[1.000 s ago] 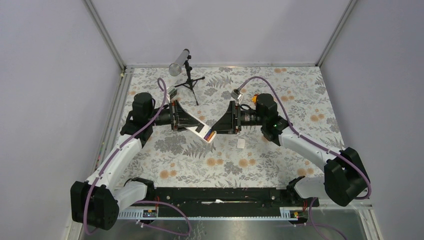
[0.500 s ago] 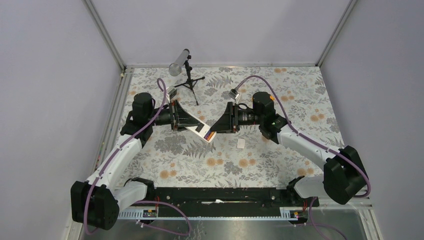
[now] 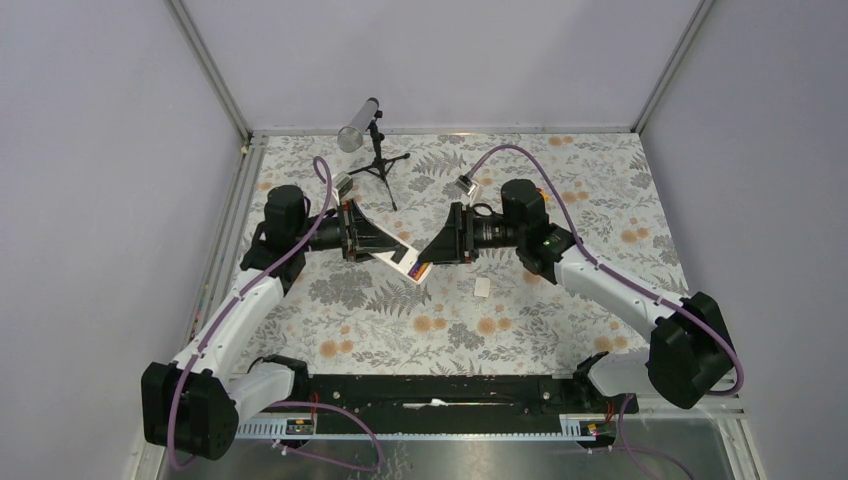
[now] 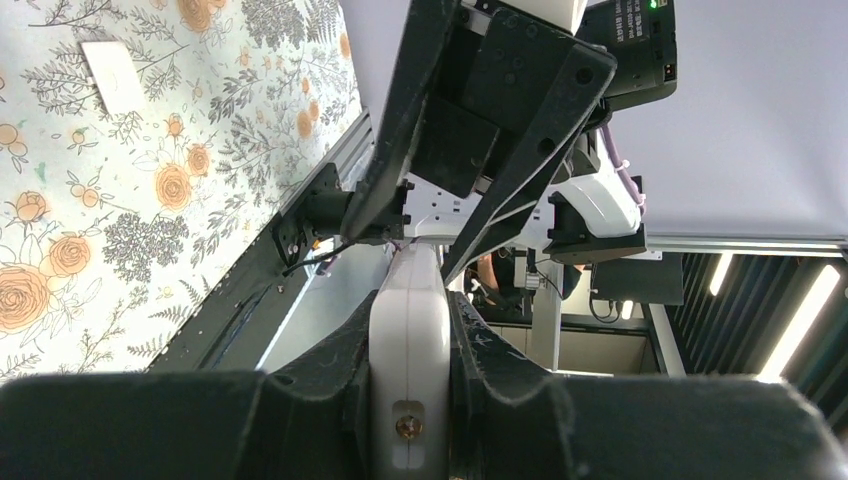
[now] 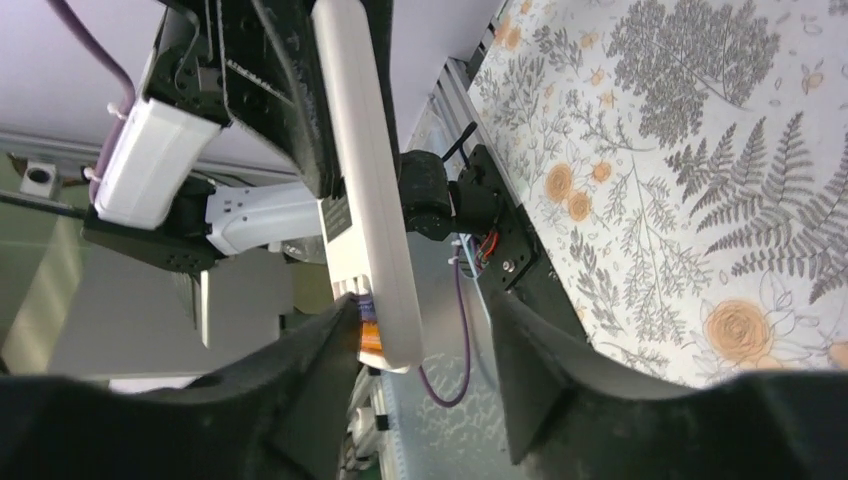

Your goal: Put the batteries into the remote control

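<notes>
Because the loading needs a steady handset, my left pincer (image 3: 392,258) pinches the remote control (image 3: 405,262) clear of the counter (image 3: 520,330), with its free end offered to my right pincer (image 3: 428,262). From the top view, the batteries (image 3: 424,270) show only as an orange-and-purple speck at that end. 1 small white piece (image 3: 482,288) lies on the counter nearby. I judge it to be the compartment lid, unconfirmed.

From the left wrist view, both fingers press on the remote control's white edges. The right pincer's 2 fingers straddle its tip. The compartment faces away and is hidden.

From the right wrist view, my right pincer stands partly spread, with a clear gap between 1 finger and the handset. Orange shows at the handset's end, beside the other finger. I cannot tell whether either battery is seated.
</notes>
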You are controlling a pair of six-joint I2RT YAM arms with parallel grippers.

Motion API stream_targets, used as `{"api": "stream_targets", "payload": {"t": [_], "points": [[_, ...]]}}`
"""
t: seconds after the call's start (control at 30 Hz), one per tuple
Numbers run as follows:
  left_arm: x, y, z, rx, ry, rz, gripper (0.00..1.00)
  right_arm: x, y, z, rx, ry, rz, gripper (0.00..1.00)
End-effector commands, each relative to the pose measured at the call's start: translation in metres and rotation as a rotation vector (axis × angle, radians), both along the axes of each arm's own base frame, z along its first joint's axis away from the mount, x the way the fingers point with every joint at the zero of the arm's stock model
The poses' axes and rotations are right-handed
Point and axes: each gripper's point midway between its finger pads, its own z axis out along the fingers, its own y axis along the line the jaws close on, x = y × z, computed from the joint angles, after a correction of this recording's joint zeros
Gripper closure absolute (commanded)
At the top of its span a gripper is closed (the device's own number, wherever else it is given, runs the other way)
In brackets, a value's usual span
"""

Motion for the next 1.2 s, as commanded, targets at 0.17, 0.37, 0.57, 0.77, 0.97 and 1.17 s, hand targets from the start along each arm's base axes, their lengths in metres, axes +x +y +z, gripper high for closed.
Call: {"api": "stream_targets", "payload": {"t": [0.17, 0.37, 0.57, 0.77, 0.97, 1.17], "points": [[0.003, 0.009, -0.004, 0.029, -0.062, 0.015, 1.0, 0.011, -0.007, 0.035, 0.083, -0.012, -0.107, 0.11], [0.014, 0.024, -0.033, 0.113, -0.04, 0.088, 1.0, 0.035, -0.043, -0.023, -0.192, -0.03, -0.285, 0.14], [0.023, 0.038, -0.071, 0.236, -0.031, 0.173, 1.0, 0.043, -0.115, -0.134, -0.777, -0.184, -0.261, 0.24], [0.029, 0.044, -0.08, 0.27, -0.043, 0.211, 1.0, 0.045, -0.113, -0.154, -0.923, -0.502, 0.072, 0.21], [0.035, 0.055, -0.089, 0.292, -0.017, 0.227, 1.0, 0.056, -0.117, -0.166, -0.962, -0.716, 0.3, 0.17], [0.043, 0.065, -0.089, 0.295, -0.009, 0.25, 1.0, 0.061, -0.136, -0.195, -1.092, -0.712, 0.486, 0.17]]}}
